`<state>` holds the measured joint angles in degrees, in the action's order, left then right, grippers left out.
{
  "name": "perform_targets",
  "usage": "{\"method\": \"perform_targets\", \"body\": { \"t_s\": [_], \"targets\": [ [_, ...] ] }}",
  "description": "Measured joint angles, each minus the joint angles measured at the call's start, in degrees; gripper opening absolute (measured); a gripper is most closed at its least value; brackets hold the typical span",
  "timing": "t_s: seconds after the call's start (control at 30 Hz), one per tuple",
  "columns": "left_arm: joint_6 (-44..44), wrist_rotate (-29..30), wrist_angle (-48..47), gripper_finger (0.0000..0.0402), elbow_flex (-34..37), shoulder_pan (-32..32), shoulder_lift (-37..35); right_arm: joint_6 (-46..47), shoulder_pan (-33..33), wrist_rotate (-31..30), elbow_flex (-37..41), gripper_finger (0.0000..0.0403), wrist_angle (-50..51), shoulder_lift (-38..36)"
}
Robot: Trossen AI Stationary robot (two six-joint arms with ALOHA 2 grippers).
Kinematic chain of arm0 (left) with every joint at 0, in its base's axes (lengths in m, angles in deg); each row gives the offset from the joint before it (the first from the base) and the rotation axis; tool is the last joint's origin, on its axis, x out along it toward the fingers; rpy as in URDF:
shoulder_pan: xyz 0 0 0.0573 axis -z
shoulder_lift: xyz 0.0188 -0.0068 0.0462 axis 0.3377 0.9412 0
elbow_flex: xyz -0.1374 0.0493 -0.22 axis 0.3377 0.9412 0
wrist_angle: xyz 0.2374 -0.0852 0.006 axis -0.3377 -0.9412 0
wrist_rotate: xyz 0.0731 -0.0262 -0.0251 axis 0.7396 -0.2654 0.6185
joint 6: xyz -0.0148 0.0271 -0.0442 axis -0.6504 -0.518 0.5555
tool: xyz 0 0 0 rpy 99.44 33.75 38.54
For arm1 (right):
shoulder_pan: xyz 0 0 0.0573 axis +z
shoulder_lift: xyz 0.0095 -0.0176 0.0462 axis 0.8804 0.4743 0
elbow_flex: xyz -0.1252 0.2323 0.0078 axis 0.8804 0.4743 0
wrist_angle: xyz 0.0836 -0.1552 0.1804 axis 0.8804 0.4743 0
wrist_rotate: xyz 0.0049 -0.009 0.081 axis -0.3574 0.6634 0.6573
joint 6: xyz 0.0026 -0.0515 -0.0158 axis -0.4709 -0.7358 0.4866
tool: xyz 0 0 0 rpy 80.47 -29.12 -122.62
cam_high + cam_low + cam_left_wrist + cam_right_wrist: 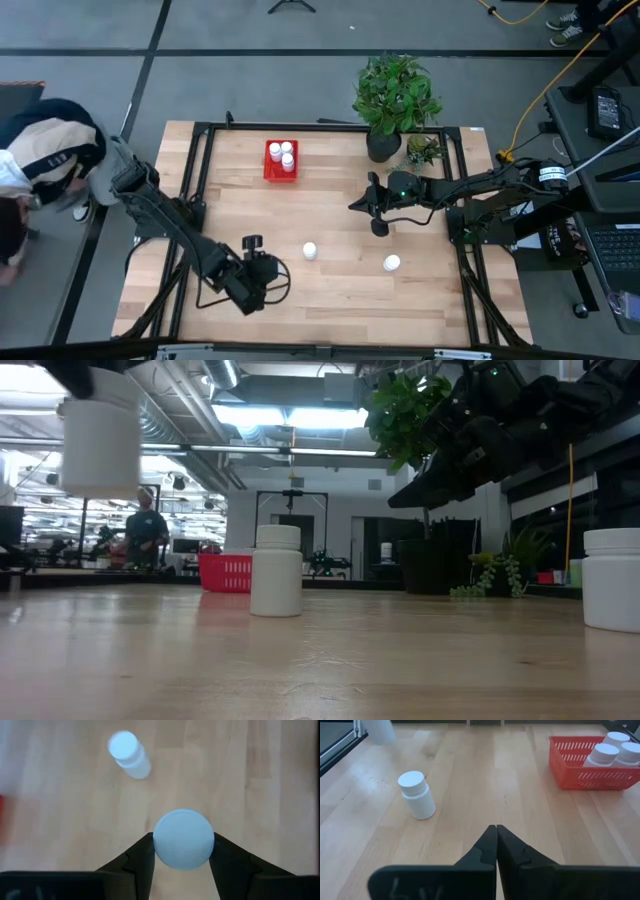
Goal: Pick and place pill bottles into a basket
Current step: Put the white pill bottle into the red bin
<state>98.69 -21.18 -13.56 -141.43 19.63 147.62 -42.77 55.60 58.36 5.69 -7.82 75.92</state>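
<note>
1. A wooden table was seen from above, with a dark robot arm on each side.
2. The left gripper was near the table's front edge, its two fingers clamped on the sides of a white pill bottle. In the low view that held bottle hung above the tabletop.
3. The right gripper hovered over the middle right of the table with its fingers pressed together, holding nothing.
4. Two loose bottles stood upright on the table: one near the centre, the other to its right, well apart.
5. The red basket sat toward the back of the table, left of centre, with three white bottles standing inside.
6. A potted plant stood at the back right.
7. A person in a light jacket was beside the table's left edge.
</note>
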Motion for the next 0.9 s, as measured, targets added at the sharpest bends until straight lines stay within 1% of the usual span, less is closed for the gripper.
{"method": "perform_targets", "body": {
  "t_s": [0.13, 0.33, 0.5, 0.57, 0.7, 0.77, 0.83, 0.9],
  "targets": [
    [-5.8, 0.0, -1.3, 0.0154, 0.0, -3.4, -2.2, -0.6, 0.0, 0.0, 0.0, 0.0004, -0.3, 0.0],
    [-11.3, -0.8, -2.4, 0.0154, 0.0, -8.7, -6.3, -1.9, 0.0, 0.0, 0.0, 0.0004, -0.5, 0.0],
    [-15.6, -1.8, -1.9, 0.0154, 0.4, -12.0, -8.4, -2.7, 0.0, 0.0, 0.0, 0.0004, -0.7, 0.0],
    [-17.8, -3.4, 0.5, 0.0154, 3.0, -13.9, -9.3, -2.9, 0.0, 0.0, 0.0, 0.0004, -0.7, 0.0],
    [-21.8, -9.2, 4.3, 0.0154, 10.5, -18.8, -12.2, -2.8, 0.0, 0.0, 0.0, 0.0004, -0.7, 0.0],
    [-23.7, -9.4, 4.5, 0.0154, 13.4, -21.5, -14.5, -2.8, 0.0, 0.0, 0.0, 0.0004, -0.7, 0.0],
    [-26.8, -8.3, 5.5, 0.0154, 15.6, -24.3, -17.4, -2.8, 0.0, 0.0, 0.0, 0.0004, -0.7, 0.0],
    [-30.6, -8.6, 8.7, 0.0154, 17.7, -27.3, -20.6, -2.8, 0.0, 0.0, 0.0, 0.0004, -0.7, 0.0]
  ]
}}
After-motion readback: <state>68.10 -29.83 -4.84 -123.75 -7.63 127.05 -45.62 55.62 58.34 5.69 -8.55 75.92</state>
